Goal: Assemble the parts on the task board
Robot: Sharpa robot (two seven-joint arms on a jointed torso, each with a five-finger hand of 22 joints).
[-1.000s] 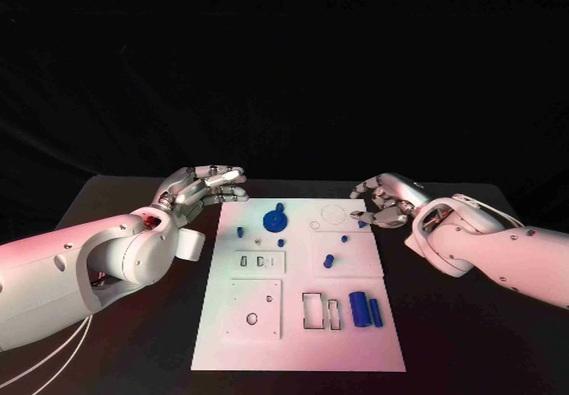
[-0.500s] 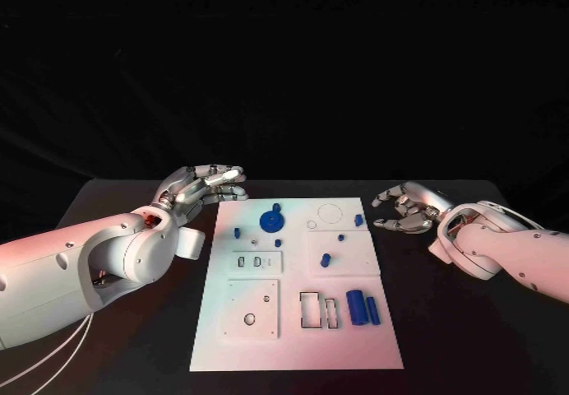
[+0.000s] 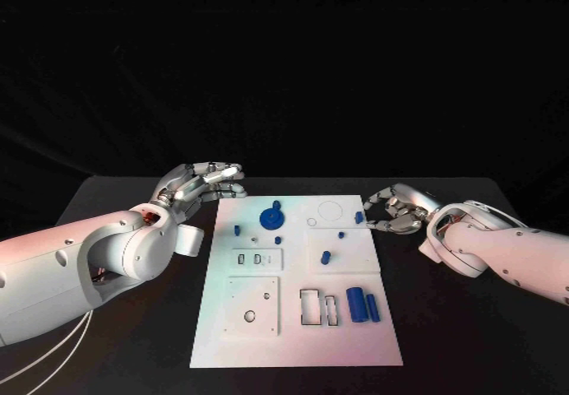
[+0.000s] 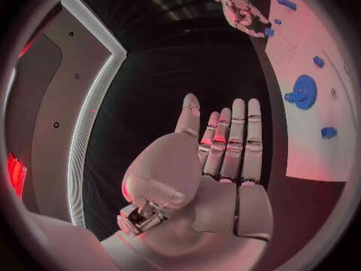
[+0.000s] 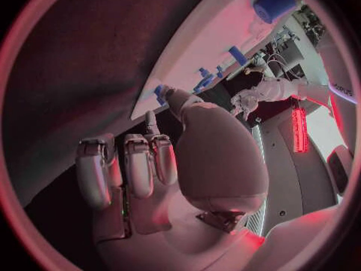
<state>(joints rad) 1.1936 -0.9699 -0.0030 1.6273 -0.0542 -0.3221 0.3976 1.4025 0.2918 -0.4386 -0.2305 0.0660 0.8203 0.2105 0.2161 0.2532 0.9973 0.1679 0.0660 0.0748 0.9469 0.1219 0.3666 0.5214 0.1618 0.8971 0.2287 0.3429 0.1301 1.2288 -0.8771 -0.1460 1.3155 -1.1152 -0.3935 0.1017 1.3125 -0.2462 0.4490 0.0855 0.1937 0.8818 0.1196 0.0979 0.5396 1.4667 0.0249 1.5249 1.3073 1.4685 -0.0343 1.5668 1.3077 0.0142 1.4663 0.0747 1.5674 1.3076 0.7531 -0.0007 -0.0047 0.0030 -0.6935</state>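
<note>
Leftmost, the left hand (image 3: 204,185) hovers empty, fingers apart, just beside the white task board's (image 3: 299,350) far left corner. Blue parts (image 3: 365,309) dot the board. Right hand (image 3: 397,210), fingers loosely curled, hovers near a small blue part (image 3: 358,217) at the far right edge.

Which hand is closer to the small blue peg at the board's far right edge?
Right. The right hand sits just beside the small blue peg, its fingertips almost at it. The left hand is across the white task board, off its left edge.

Black table (image 3: 107,329); white task board (image 3: 297,346) lies flat at its middle.
</note>
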